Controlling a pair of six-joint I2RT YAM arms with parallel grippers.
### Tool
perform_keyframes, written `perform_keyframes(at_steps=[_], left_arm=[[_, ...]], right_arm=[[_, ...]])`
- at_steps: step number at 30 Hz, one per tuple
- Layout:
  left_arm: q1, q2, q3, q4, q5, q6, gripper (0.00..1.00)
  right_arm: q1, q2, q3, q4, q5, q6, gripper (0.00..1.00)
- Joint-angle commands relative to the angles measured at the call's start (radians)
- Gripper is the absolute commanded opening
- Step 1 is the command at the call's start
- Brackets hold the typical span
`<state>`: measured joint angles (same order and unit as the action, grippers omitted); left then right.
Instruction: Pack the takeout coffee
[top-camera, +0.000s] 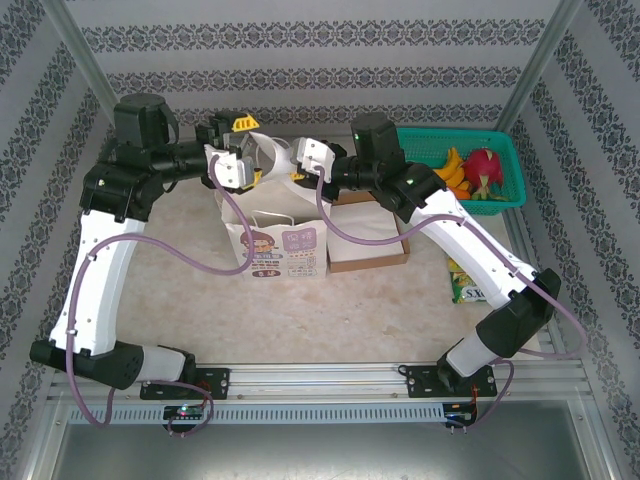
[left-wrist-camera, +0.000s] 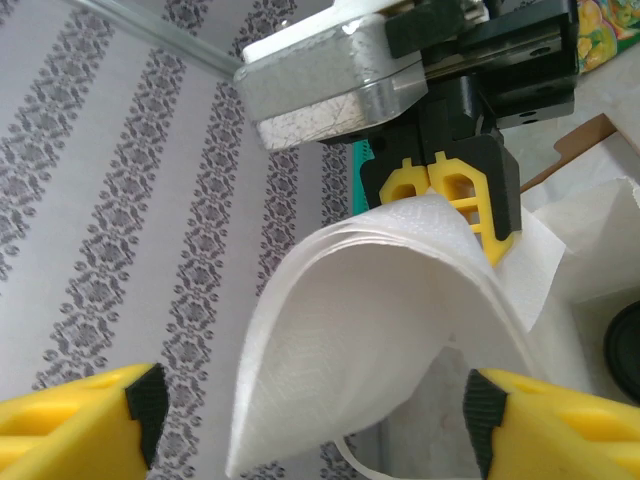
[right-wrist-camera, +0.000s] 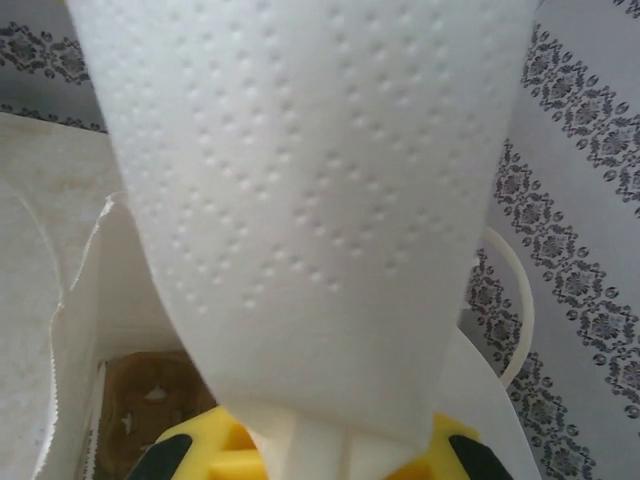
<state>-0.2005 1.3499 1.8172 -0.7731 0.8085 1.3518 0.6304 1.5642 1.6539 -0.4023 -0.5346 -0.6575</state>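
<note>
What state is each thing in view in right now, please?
napkin, folded over, held up above the bag
right pincer, shut on the napkin
left pincer, open
paper bag, upright, mouth open
cardboard box, open
teal basket, holding fruit

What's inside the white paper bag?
Down in the bag, something brown like cardboard shows at the bottom. The white napkin in the right hand hides the rest, so I can't tell what else is in there.
</note>
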Motion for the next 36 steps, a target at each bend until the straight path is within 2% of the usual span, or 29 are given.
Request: perform_keyframes(at_steps=[1,5,9,14,18,23,26,30,32,36], left_arm=[[0.008,-0.016,-0.028,0.082,0.071,-0.039,0.99],[-0.015,0.011,-0.015,0.073,0.079,-0.044,1.00],[-0.027,0.077,0.093,-0.147,0.124,0.027,1.00],[-0.013,0.084,0.129,-0.268,0.132,0.075,1.00],[-0.002,0.131,0.230,-0.455,0.123,0.144,1.00],[-0.010,0.152,0.228,-0.465,0.125,0.146,1.00],[-0.019,0.132,0.175,-0.354,0.117,0.101,0.99],[-0.029,0.091,0.054,-0.106,0.081,0.009,0.89],[-0.030,0.084,0.036,-0.040,0.062,-0.033,0.80],[-0.028,0.088,0.070,-0.031,0.037,-0.079,0.43]], right_arm=[[-0.007,0.004,0.045,-0.020,-0.057,0.014,0.01],[0.001,0.027,0.079,-0.021,-0.062,0.018,0.01],[0.007,0.040,0.104,-0.020,-0.026,0.020,0.01],[0.005,0.050,0.112,-0.024,0.013,0.021,0.01],[0.000,0.058,0.129,-0.032,0.030,0.021,0.01],[0.001,0.080,0.158,-0.027,0.046,0.040,0.00],[0.003,0.087,0.173,-0.030,0.025,0.052,0.00],[0.004,0.070,0.152,-0.015,-0.035,0.064,0.00],[0.004,0.065,0.147,-0.014,-0.046,0.067,0.00],[0.003,0.060,0.137,-0.017,-0.078,0.076,0.01]])
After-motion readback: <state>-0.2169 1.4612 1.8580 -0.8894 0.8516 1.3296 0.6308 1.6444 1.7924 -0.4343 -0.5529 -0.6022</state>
